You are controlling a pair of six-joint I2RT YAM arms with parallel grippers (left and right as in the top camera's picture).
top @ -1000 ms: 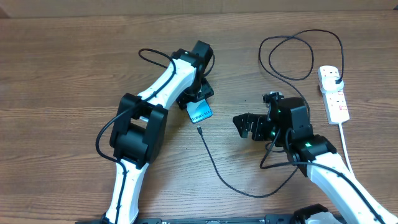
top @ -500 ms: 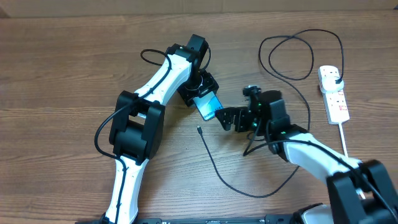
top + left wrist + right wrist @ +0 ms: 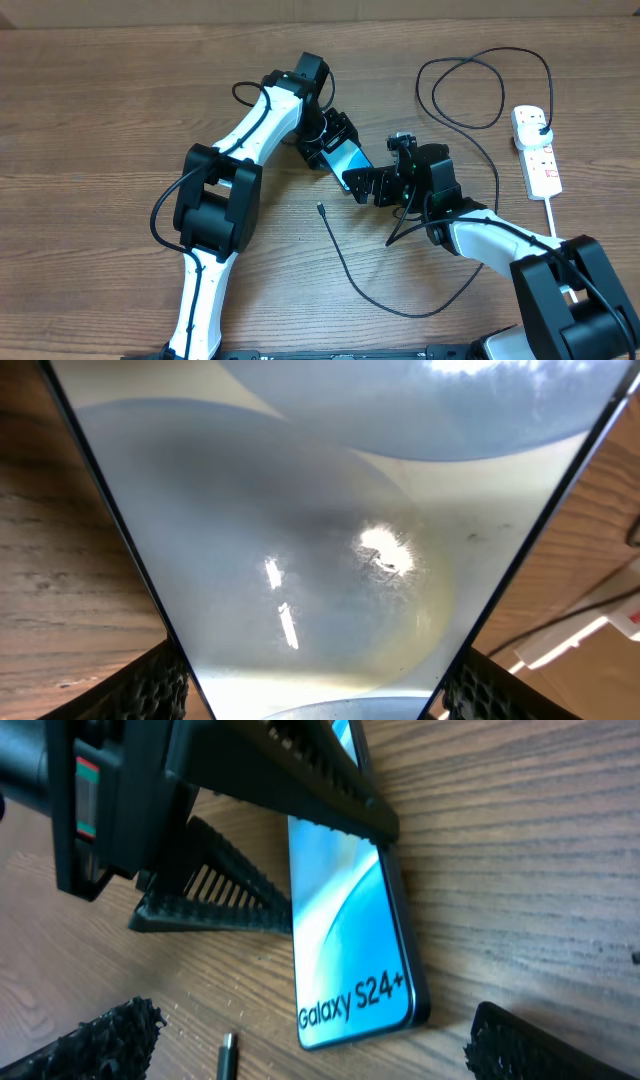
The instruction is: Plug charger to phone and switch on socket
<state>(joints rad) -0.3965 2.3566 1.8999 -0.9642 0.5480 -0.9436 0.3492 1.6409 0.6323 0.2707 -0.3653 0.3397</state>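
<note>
1. My left gripper [image 3: 335, 148] was clamped on the phone [image 3: 351, 162], with its fingers [image 3: 150, 685] against the two long edges of the pale blue screen.
2. The phone sat near the middle of the surface [image 3: 100, 120], its "Galaxy S24+" end pointing toward my right gripper [image 3: 362, 186]. I could not tell whether that end touched the wood.
3. My right gripper was spread wide and held nothing. Its fingertips [image 3: 100, 1040] stood to either side of the phone's printed end and were clear of it.
4. The charger [image 3: 345, 268] lay loose on the surface. Its connector tip [image 3: 319, 208] was near the phone but apart from it, and the cable curved right and looped up to the black plug [image 3: 540, 123] seated in the socket [image 3: 540, 165].
5. The socket lay by the right edge, well apart from both grippers.
</note>
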